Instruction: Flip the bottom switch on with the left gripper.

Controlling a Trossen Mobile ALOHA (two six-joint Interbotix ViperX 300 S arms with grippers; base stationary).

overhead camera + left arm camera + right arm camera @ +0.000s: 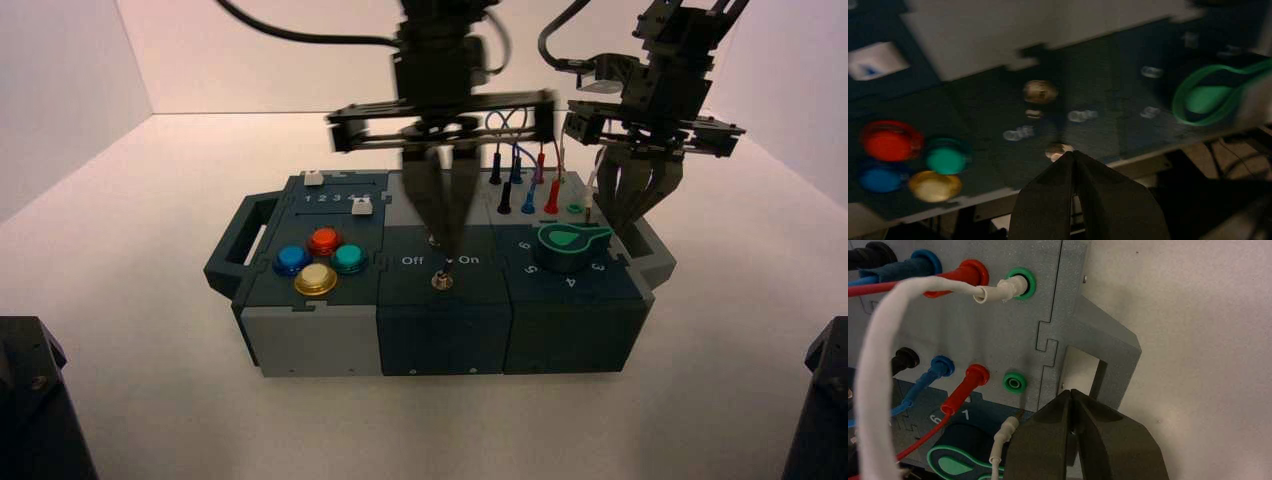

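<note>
Robotics test laboratory. A purpose-built box (440,330) carrying coloured buttons (320,262), a green knob (570,243) and plugged wires (878,355) stands on a bare white table (150,200), enclosed by plain white walls (60,50); two robot arms hang over it.

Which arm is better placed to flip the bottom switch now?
Left. The left hand hangs just above the bottom switch, while the right hand sits over the box's right handle.

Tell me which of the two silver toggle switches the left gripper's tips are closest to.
The bottom switch, nearer the box's front edge: the left gripper hangs just above it, covering the other toggle behind.
</note>
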